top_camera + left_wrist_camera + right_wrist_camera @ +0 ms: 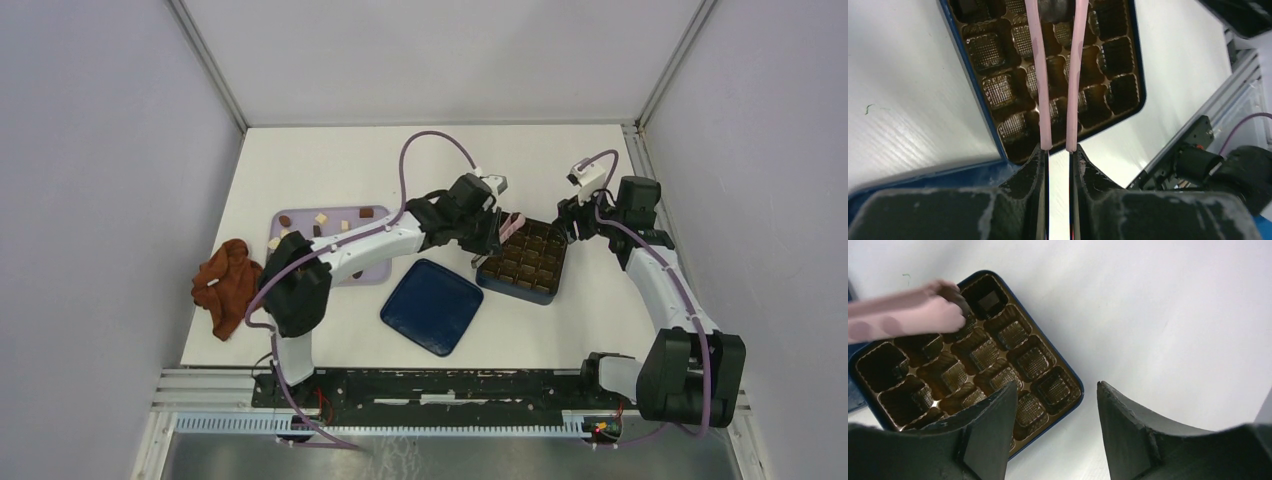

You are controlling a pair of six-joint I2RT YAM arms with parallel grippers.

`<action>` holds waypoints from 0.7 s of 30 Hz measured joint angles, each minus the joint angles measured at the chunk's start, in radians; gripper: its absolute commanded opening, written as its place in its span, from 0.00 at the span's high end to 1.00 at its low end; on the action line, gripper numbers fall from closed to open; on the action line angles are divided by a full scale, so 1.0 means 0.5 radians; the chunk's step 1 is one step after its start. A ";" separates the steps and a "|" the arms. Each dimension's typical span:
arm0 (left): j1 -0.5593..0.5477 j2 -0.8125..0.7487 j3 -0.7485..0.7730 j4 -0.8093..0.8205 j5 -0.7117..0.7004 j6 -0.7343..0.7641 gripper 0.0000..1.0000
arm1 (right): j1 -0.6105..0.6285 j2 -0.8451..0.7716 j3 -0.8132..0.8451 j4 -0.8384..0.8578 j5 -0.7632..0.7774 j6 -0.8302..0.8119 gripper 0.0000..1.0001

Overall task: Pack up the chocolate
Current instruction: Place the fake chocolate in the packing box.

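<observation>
1. Left gripper (490,232) (1059,155): jaws narrow, clamped on the handle ends of the pink tongs (512,226) (1042,75). The wrist view showed both tong arms running up from the fingertips, a slim gap between them.

2. Pink tongs: reached over the far left part of the box (515,290) (979,100). The tips were cut off by the top edge of the left wrist view and blurred in the right wrist view (908,315). A dark lump sat between the tips. Whether it was a piece of chocolate could not be told.

3. Box: blue, with a brown insert of square ribbed cells (1033,360), lying right of centre on the white table (330,160). The overhead view was too small to read the cells, and the right gripper's fingers hid the near row in its wrist view.

4. Right gripper (572,215) (1057,387): jaws wide, nothing between them, poised over the box's corner and the bare table beside it.

5. Chocolate (321,218): small brown and cream pieces scattered on the lavender tray (300,212) at the left, well apart from the box. The left arm (360,250) covered the tray's near side, so the count was uncertain.

6. Lid (432,306): dark blue, flat, just beside the box on its near left.

7. Cloth (226,285): reddish-brown, crumpled, at the table's left edge.
</observation>
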 measured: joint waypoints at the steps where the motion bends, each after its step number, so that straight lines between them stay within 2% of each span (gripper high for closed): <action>1: -0.010 0.058 0.047 -0.004 -0.018 0.000 0.94 | -0.001 -0.014 -0.001 0.014 0.004 0.009 0.34; 9: -0.047 0.378 0.327 -0.148 -0.101 0.002 0.90 | -0.002 -0.031 -0.001 0.059 0.005 0.060 0.34; 15: -0.050 0.485 0.478 -0.202 -0.124 0.002 0.83 | -0.002 -0.031 -0.001 0.065 -0.005 0.068 0.34; 21: -0.052 0.534 0.506 -0.250 -0.130 0.002 0.77 | -0.002 -0.031 -0.001 0.066 -0.013 0.075 0.34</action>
